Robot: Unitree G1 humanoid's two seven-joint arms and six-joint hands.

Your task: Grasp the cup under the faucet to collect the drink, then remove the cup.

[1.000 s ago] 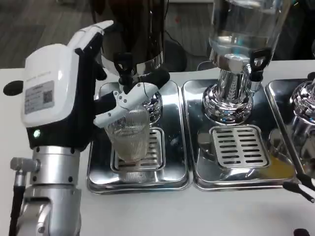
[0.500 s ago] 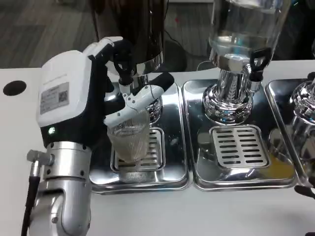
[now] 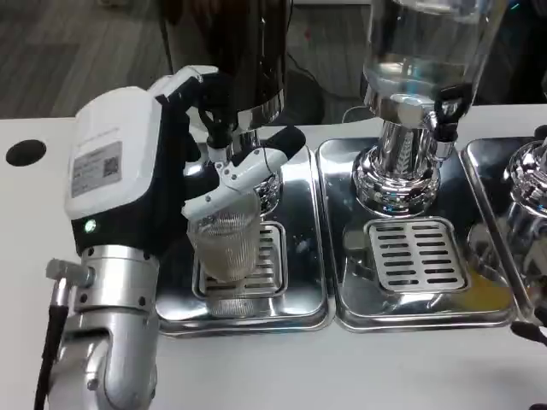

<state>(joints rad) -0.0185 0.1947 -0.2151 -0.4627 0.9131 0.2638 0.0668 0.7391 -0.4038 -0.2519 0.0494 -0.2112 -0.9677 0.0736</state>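
Cup (image 3: 224, 248): clear ribbed glass, upright on the slotted grate (image 3: 267, 256) of the left tray (image 3: 299, 282), directly below the black tap (image 3: 215, 120) of the dark dispenser (image 3: 244, 51).
Left hand (image 3: 128, 171): at the cup's left side, white back turned to the camera; its fingers (image 3: 235, 175) reach above the cup to the black tap, so the hand does not grip the cup. How the far-side fingers lie cannot be told, as the hand's own back hides them.
Left forearm (image 3: 107, 333): silver, rising from the lower left edge up to the hand, with a thin cable at its left side.
Cup contents: cannot tell; the glass looks clear with reflections.
Middle dispenser (image 3: 423, 51): clear tank on a chrome base (image 3: 396, 175), with its own black-handled tap (image 3: 444, 107), standing on the middle tray (image 3: 333, 248) behind a second grate (image 3: 416, 254).
Right tray (image 3: 479, 171): partly cut by the picture edge, carrying another chrome base (image 3: 528, 184).
Right hand: only dark fingertips (image 3: 534, 331) at the lower right edge, near the table's front; whether they are spread or curled cannot be told.
Table (image 3: 342, 367): white, with a round black hole (image 3: 24, 152) at the left, well apart from the trays.
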